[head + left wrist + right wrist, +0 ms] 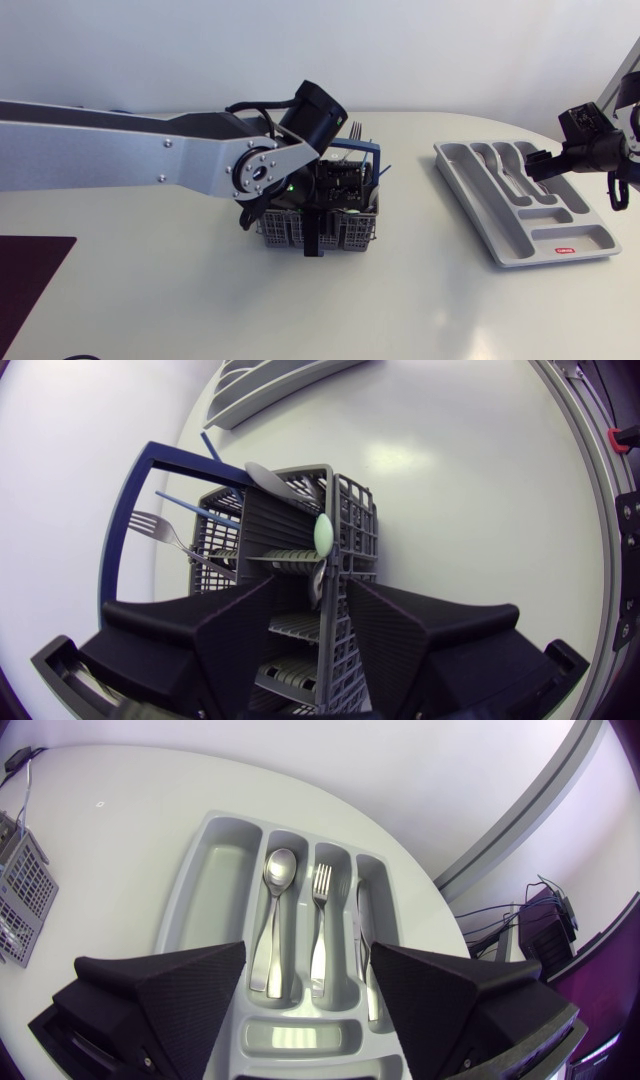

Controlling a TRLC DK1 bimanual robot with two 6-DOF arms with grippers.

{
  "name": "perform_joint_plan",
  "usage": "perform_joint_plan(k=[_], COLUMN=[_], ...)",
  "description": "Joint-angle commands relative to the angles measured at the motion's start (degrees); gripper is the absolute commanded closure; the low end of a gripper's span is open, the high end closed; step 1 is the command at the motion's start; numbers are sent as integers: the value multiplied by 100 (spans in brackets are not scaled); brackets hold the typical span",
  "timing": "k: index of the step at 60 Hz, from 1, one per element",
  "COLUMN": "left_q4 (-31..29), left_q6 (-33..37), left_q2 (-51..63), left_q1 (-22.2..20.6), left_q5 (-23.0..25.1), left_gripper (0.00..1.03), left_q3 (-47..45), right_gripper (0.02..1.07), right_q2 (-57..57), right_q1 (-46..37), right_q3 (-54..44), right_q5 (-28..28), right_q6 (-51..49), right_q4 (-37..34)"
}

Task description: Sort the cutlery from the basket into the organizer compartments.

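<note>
About half open, the left claw point(310, 590) hangs over the basket point(355, 520) with nothing pinched. Its two wedge fingers point(240, 630) straddle the near compartment. Just ahead of the gap between them stands what looks to be a pale-green spoon point(322, 532), bowl up. I judge this the likeliest pick: its long axis runs roughly along the claw's line of approach, so the fingers would have to close across the handle. Further left in the basket a fork point(150, 525) leans outward, tines up, beside thin blue handles point(195, 508). The basket sits mid-worktop point(150, 300). The organizer point(520, 245) lies well apart to the right and already holds a spoon point(278, 870), a fork point(321, 880) and a knife point(363, 920) in neighbouring slots. The right claw point(308, 955) hovers over it, open and empty. The left arm is clearly the nearer to the basket.
</note>
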Motion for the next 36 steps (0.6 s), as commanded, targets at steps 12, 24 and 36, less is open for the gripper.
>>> perform_joint_plan(k=[12, 24, 36], left_q4=[171, 302, 381], left_q6=[189, 260, 330], left_q2=[137, 155, 225], left_q1=[23, 58, 58], left_q5=[-43, -95, -236], left_gripper=[57, 61, 61], left_q3=[56, 30, 4], right_gripper=[17, 17, 17], right_q2=[-368, -667, -948], right_q1=[249, 469, 627], right_q3=[-573, -864, -1057], right_q5=[5, 13, 40], right_q6=[-9, 0, 9], right_q4=[149, 149, 149])
